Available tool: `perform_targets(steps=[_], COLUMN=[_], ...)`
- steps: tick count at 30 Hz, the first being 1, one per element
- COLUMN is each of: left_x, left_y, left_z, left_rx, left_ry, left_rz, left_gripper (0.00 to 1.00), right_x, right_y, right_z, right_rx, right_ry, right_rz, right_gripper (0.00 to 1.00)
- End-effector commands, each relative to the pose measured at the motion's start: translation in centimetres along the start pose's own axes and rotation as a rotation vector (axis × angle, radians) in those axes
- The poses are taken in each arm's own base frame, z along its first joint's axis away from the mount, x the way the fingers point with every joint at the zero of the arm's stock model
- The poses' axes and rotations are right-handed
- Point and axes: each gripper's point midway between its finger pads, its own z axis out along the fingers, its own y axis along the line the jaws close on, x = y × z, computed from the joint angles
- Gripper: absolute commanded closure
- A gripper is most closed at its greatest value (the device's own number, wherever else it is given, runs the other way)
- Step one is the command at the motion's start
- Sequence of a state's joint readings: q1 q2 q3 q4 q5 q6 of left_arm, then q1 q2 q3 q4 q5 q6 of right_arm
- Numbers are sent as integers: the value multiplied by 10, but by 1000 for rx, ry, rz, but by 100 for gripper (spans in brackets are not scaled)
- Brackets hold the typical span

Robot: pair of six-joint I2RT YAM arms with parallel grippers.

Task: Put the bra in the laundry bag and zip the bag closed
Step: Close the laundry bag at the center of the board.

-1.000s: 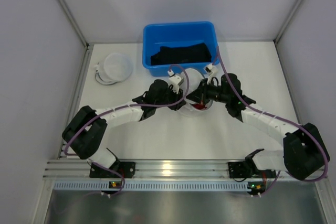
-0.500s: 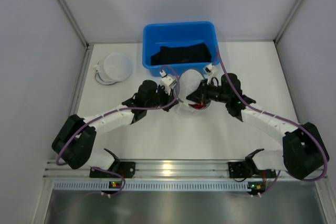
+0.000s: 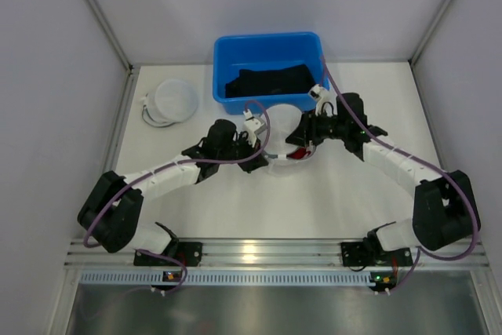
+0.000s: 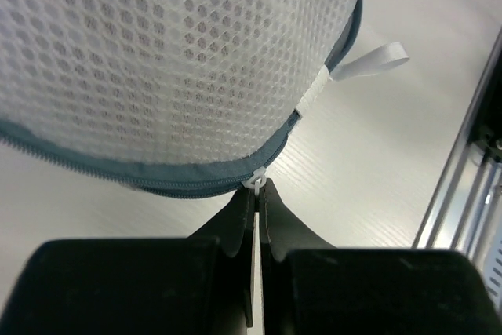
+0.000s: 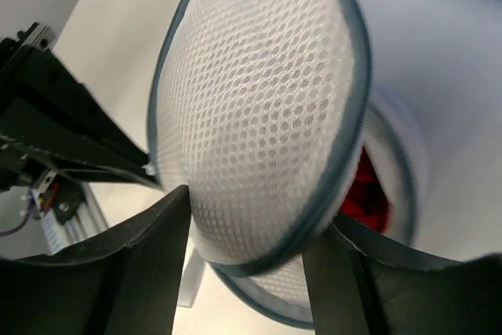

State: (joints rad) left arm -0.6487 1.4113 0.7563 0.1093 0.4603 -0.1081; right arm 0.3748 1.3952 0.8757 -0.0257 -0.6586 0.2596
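Note:
The laundry bag (image 3: 284, 125) is a round white mesh pouch with grey-blue zipper trim, standing mid-table with its lid (image 5: 259, 107) raised. The red bra (image 5: 369, 190) shows inside through the gap and also from above (image 3: 296, 157). My left gripper (image 4: 257, 194) is shut on the small white zipper pull (image 4: 252, 181) at the bag's lower rim (image 4: 157, 170). My right gripper (image 5: 251, 217) is open, its fingers standing on either side of the lid's edge. From above, the left gripper (image 3: 251, 149) is on the bag's left and the right gripper (image 3: 307, 132) on its right.
A blue bin (image 3: 267, 45) with black clothing (image 3: 271, 81) stands just behind the bag. A white round pouch (image 3: 174, 100) lies at the back left. A white fabric loop (image 4: 369, 62) sticks out of the bag's seam. The metal rail (image 3: 251, 253) runs along the near edge.
The right gripper has opened and let go of the lid's edge, and its arm has moved only a little. The left gripper drew back to the bag's left rim and closed on the zipper pull.

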Motion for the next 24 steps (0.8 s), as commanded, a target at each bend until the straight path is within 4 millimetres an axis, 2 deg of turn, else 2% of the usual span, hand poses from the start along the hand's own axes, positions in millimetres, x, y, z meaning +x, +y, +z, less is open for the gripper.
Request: perform_targets(steps=[1,2,3,7,9,12,16,17,18,19,20,21,22,23,24], left_x=[-23,-23,-26,-25,-23,-23,-23,-21,-21,-20,-17,-16,-15,-15,-14], left_y=[-24,-26,-29,-37,-38,-37,-44,-45,-45,-46,-47,-48,-49,-51,-51], left_z=[-9,-9,-9,-10,-10,-10,-11,-11,-11,-11,-11,-11,-11,-11,-12], left_rx=[89,96,104,138,141,135,166,168,167,171,177,181,191,198,201], left_ry=[-29,-24,-24,7,20,24,35,42,44,49,56,60,63,64,67], left_rz=[-76,-92,-117,-171,-187,-194,-229,-255,-266,-274,-285,-291,-296,-299,-303], left_gripper=[100,100,100,100,100,100,100,100,100,100,100,100,100,100,100], right_x=[-35,-32,-44,-47,-46,-39,-21,-12,-2,-2,7,22,19,33,36], right_y=[-9,-10,-13,-11,1,20,44,57,56,62,78,77,80,86,85], right_z=[-27,-33,-44,-69,-80,-85,-70,-62,-58,-52,-45,-40,-34,-29,-26], right_rx=[32,41,58,70,46,-10,-45,-82,-69,-71,-105,-111,-95,-121,-115], right_ry=[-54,-34,-54,-6,4,11,31,40,50,33,29,49,20,35,40], right_rz=[-140,-150,-248,-441,-518,-683,-804,-829,-823,-851,-888,-896,-932,-955,-986], right_gripper=[43,43,39,40,41,41,39,38,38,38,38,38,38,37,37])
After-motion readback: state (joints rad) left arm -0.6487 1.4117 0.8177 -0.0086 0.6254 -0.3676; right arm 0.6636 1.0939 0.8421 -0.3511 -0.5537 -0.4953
